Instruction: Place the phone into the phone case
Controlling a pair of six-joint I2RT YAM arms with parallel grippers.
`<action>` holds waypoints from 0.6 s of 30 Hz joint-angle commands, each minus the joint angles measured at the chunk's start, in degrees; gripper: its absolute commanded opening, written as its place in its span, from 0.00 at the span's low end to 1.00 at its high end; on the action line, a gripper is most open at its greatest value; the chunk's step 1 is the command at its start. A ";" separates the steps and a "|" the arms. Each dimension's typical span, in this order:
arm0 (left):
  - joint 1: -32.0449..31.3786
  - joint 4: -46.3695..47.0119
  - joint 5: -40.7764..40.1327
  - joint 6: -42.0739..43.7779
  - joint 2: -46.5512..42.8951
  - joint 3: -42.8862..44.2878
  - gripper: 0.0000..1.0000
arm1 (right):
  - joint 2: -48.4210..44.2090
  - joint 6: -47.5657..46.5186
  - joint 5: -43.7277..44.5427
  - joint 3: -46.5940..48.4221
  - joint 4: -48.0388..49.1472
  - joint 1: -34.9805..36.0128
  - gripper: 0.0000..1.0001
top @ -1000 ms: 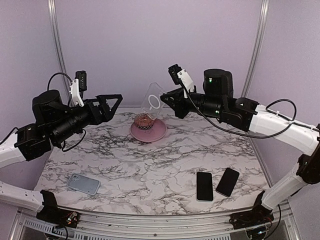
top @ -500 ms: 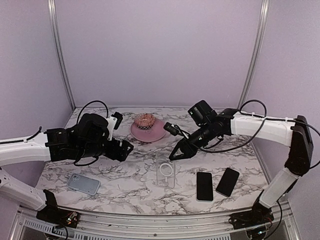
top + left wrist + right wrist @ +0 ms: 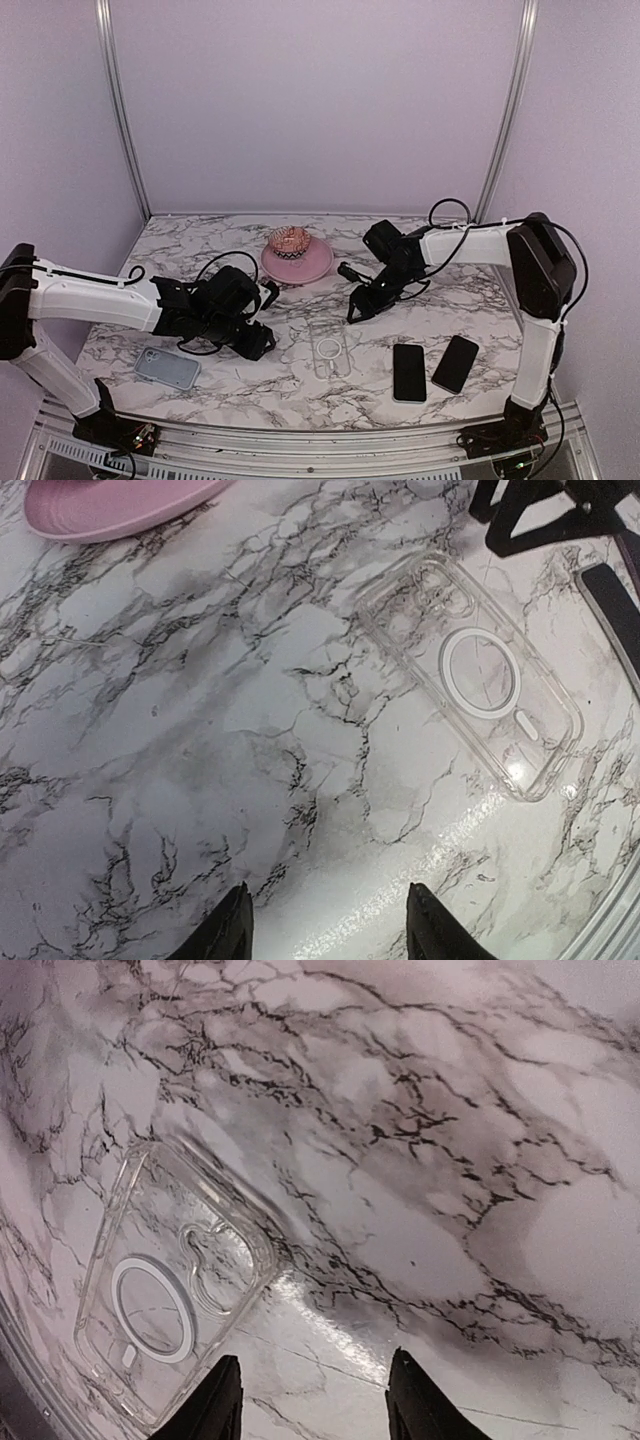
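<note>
The clear phone case [image 3: 330,348] lies flat on the marble table, its white ring facing up; it also shows in the left wrist view [image 3: 480,675] and the right wrist view [image 3: 165,1280]. The phone [image 3: 408,372], black-screened with a pale edge, lies to its right near the front edge. My left gripper [image 3: 262,340] hovers low just left of the case, open, with only table between its fingertips [image 3: 330,930]. My right gripper [image 3: 358,308] is just behind the case's far right corner, open and empty [image 3: 315,1405].
An all-dark phone [image 3: 455,363] lies right of the phone. A grey-blue slab [image 3: 167,368] rests at the front left. A pink plate [image 3: 315,265] holding a brown woven item [image 3: 290,240] stands at the back centre.
The case, earlier held up by my right gripper, now lies on the table and the right jaws have let go. The left arm has come down beside the case, its jaws narrowing.
</note>
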 commanded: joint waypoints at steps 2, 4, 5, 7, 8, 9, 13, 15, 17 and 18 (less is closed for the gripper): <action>-0.58 4.08 7.89 3.39 8.74 4.32 0.46 | -9.15 7.82 15.20 -2.25 -0.94 4.11 0.49; -0.80 4.22 8.63 4.32 11.14 5.28 0.46 | -12.72 11.57 22.46 -4.44 -2.56 6.33 0.48; -0.81 4.38 8.86 4.62 11.79 5.66 0.46 | -14.37 13.97 26.14 -5.51 -3.84 6.82 0.48; -0.82 5.21 9.70 5.23 12.61 6.13 0.46 | -17.64 19.61 31.90 -7.99 -8.16 6.92 0.65; -0.82 5.91 9.93 5.68 12.77 6.24 0.46 | -19.04 22.07 33.71 -9.35 -9.97 7.07 0.92; -0.82 6.62 9.92 6.10 12.83 6.28 0.46 | -20.35 24.58 34.99 -10.94 -11.42 7.20 0.98; -0.82 8.50 4.20 7.77 11.83 6.43 0.61 | -23.64 34.15 31.10 -18.55 -11.85 7.93 0.99; -0.82 9.67 -1.66 8.01 9.97 5.83 0.73 | -23.46 38.30 28.99 -20.81 -10.59 8.66 0.99; -0.82 11.21 -7.14 8.44 7.33 4.51 0.88 | -23.12 41.14 28.59 -22.31 -8.75 9.70 0.99; -0.82 12.71 -9.45 8.78 5.94 3.76 0.95 | -23.04 42.07 28.11 -22.76 -7.61 10.00 0.99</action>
